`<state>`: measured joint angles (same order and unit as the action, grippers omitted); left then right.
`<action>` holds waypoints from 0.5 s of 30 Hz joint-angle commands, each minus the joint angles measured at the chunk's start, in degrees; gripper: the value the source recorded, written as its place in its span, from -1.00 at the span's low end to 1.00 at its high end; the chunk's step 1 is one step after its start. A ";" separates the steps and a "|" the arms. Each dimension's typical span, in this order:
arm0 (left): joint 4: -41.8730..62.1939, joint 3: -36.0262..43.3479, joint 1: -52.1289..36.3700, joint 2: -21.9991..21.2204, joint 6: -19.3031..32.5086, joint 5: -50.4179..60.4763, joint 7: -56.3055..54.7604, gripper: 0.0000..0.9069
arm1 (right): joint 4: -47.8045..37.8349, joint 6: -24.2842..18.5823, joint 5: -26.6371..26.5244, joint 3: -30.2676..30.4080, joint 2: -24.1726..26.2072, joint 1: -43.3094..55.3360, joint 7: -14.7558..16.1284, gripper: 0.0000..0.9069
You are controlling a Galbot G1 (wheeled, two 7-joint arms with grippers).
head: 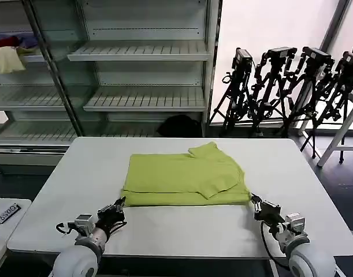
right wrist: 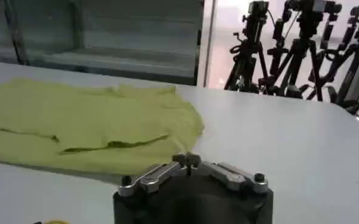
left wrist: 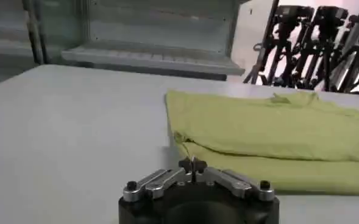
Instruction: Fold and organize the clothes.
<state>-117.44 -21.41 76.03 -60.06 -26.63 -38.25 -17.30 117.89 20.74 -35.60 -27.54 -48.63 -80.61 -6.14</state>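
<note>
Head view | T-shirt (head: 185, 180) folded, long axis left-right | left claw (head: 119, 203), right claw (head: 255, 201) pressed together

Black grippers (head: 119, 203), silver-linked, grey forearms

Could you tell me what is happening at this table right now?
A two-armed robot is folding a lime T-shirt, which lies partly folded on the white table. The left hand sits shut near the shirt's near left corner, the right hand shut near its near right corner. Both hold the fabric.
</note>
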 commanded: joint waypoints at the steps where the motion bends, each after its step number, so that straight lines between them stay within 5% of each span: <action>1: -8.40 -1.73 6.09 2.33 -1.31 1.20 -3.60 -1.00 | 8.89 2.70 -3.41 -3.66 3.78 -7.77 -1.63 -1.00; 15: -20.32 -3.76 22.10 0.91 -0.25 9.56 -8.42 -1.00 | 16.76 1.81 -1.31 -8.04 5.65 -21.83 -2.76 -1.00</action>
<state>-128.79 -24.17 86.22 -58.70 -27.89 -34.10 -22.88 129.34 22.25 -37.32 -33.38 -44.29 -94.23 -8.31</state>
